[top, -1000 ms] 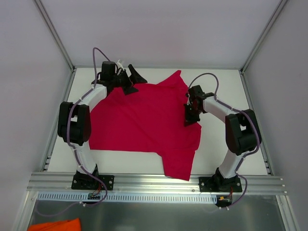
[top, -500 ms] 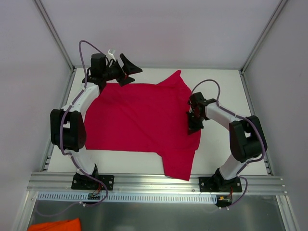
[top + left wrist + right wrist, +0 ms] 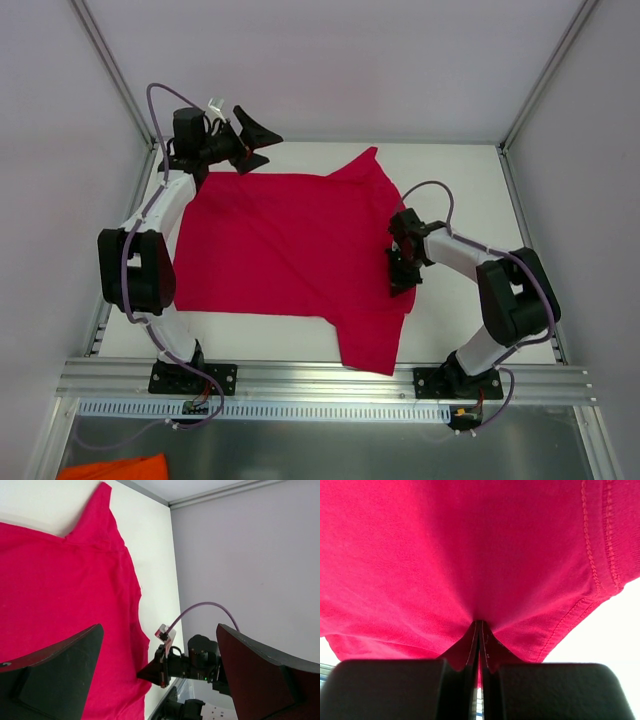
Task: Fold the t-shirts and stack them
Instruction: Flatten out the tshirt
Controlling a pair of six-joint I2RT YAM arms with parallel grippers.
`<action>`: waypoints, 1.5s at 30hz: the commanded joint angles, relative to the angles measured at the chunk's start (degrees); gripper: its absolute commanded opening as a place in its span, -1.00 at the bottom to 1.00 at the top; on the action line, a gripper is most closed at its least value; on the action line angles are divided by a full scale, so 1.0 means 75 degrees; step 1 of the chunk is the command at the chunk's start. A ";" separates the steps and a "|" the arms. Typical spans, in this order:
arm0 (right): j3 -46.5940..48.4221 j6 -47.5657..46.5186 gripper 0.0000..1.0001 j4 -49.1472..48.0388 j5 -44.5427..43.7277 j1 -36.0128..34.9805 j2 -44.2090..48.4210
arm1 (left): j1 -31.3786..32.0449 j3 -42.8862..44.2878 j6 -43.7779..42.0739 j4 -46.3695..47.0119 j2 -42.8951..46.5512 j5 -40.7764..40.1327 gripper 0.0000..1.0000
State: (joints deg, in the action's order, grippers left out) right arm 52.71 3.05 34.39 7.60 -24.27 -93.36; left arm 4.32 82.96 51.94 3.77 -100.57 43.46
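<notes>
A crimson-red t-shirt (image 3: 290,250) lies unfolded and mostly flat across the middle of the white bench (image 3: 460,180). One pointed flap reaches toward the far edge and another lies across the near edge, its end over the metal rail (image 3: 320,378).

The right gripper (image 3: 402,278) is clenched on the shirt's right-hand border. Its wrist camera shows the two fingers pressed tight together, with a small pucker of thin fabric drawn into the tips beside a stitched hem. The left gripper (image 3: 258,142) hangs above the bench's far-left corner with its jaws spread wide, grasping nothing. It sits just beyond the shirt's far-left corner and clear of the cloth.

Folding looks barely begun, and no stack is visible.

The main risk is a one-sided pull. With only the right claw holding, and nothing pinning the far-left corner, any drag could slide the whole garment rather than fold it, bunching the soft fabric. It could also carry the near flap further over the rail. The pinch itself is shallow, so the thin cloth may slip free once it is lifted.
</notes>
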 commanded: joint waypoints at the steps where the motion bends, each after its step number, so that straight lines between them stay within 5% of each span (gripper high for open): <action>1: -0.0382 0.0261 -0.98 0.0160 -0.0274 -0.0174 0.0366 | -0.0130 0.0422 0.0129 0.0247 0.0472 0.0334 0.97; 21: -0.1121 0.0636 -0.98 0.1391 -0.1341 -0.0291 0.2088 | -0.0376 0.0962 0.0059 0.0060 0.0660 0.0463 0.97; 26: -0.0503 0.0473 -0.98 0.1145 -0.1142 -0.0279 0.2032 | -0.0365 0.0845 0.0210 0.0327 0.0228 0.0649 0.98; 29: 0.0844 0.0029 -0.98 0.1624 -0.1457 -0.0291 0.1564 | -0.0225 0.0961 0.0877 0.1228 -0.0579 0.0966 0.98; 37: 0.3073 -0.0255 -0.98 0.2504 -0.1458 -0.0291 0.1420 | 0.1040 0.5013 0.1324 0.0434 -0.4855 0.1847 0.97; 45: 0.2793 0.0073 -0.98 0.3078 -0.1434 -0.0350 0.2485 | 0.1393 0.5134 0.2144 0.1477 -0.6335 0.1658 0.97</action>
State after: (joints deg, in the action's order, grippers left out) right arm 74.28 2.55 52.73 -2.63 -26.24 -80.38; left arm 15.31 118.17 65.06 9.74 -147.96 54.00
